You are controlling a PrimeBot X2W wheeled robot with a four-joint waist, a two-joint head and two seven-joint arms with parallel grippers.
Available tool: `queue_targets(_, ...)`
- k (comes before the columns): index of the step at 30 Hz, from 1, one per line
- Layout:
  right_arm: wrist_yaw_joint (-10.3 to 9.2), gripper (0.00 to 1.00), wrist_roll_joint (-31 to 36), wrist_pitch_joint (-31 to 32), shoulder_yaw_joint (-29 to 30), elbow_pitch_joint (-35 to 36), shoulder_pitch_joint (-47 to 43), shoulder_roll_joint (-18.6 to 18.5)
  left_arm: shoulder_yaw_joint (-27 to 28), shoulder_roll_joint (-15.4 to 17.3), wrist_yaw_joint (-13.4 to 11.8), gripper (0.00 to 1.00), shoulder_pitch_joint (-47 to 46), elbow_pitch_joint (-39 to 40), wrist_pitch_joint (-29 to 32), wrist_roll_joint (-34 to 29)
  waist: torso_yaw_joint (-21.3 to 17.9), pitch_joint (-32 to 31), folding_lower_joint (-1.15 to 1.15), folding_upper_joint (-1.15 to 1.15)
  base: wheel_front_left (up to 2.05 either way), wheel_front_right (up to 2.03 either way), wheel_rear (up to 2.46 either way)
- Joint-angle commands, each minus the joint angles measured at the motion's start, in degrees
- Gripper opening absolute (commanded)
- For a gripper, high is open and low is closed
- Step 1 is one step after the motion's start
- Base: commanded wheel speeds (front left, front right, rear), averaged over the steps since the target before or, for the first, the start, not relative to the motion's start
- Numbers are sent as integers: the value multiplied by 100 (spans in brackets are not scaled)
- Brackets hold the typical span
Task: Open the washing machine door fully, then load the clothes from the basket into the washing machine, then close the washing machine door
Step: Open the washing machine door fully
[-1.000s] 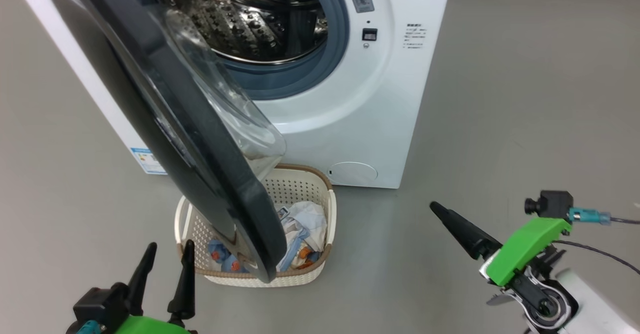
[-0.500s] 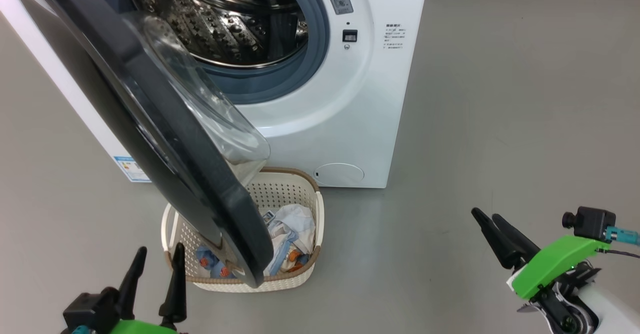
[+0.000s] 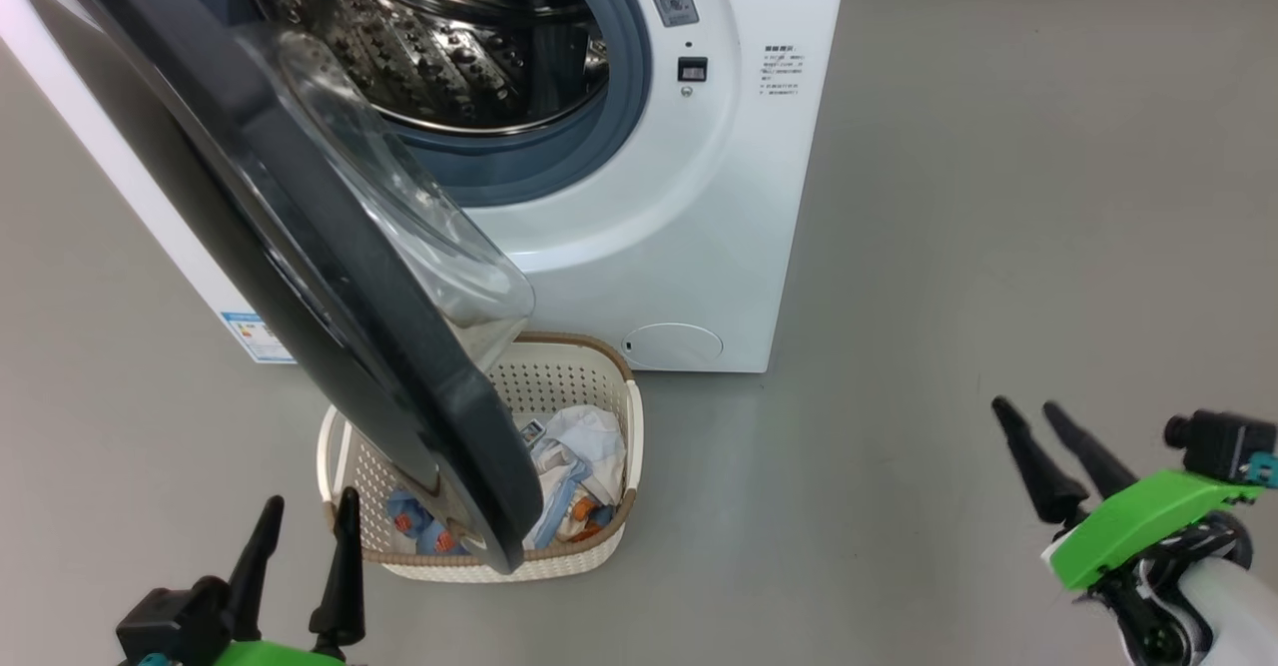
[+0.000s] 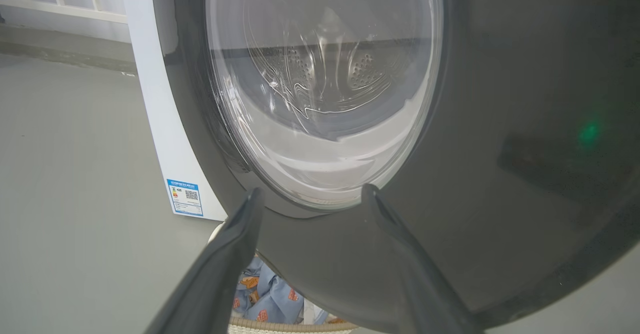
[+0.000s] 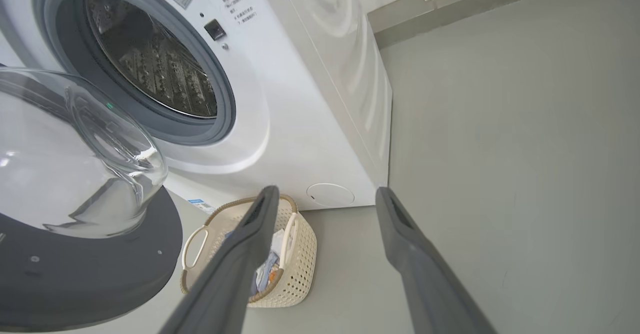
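While both pincers stand with fingers spread and nothing between them, the left pincer (image 3: 312, 498) points at the outer face of the washing machine door (image 3: 399, 376), near it but apparently not touching. The right pincer (image 3: 1024, 406) hangs well apart, over bare floor (image 3: 949, 247). The door (glossy black rim, bulging glass bowl) stands partly open and leans out over the basket (image 3: 579, 558), which sits on the floor just in front of the washing machine (image 3: 699, 247). The clothes (image 3: 589, 451) lie in the basket, part of them hidden behind the door's lower edge. The door is likely stiff, fairly heavy and slick. It is best pushed at the rim's free edge, far from the hinge, never at the glass. The clothes look light and limp, so a raised fold pinched from above should lift them.
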State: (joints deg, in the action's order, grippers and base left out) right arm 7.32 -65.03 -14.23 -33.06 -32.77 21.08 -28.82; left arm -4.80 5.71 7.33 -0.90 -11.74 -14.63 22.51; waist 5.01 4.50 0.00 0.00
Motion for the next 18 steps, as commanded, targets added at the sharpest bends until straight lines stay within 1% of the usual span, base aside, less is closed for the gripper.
queue_targets(1,17,100,237,-74,220,106,-154,-6,220,66,15,100,-72,158,-37,-47,-3,-4,0,0,0,0,0)
queue_targets(5,17,100,893,-75,789,204,-350,183,240,59,15,100,-57,167,-37,-56,-2,-16,0,0,0,0,0)
queue_targets(18,17,100,2954,-76,2279,738,-949,769,260,30,15,100,-24,172,-37,-72,44,-47,0,0,0,0,0)
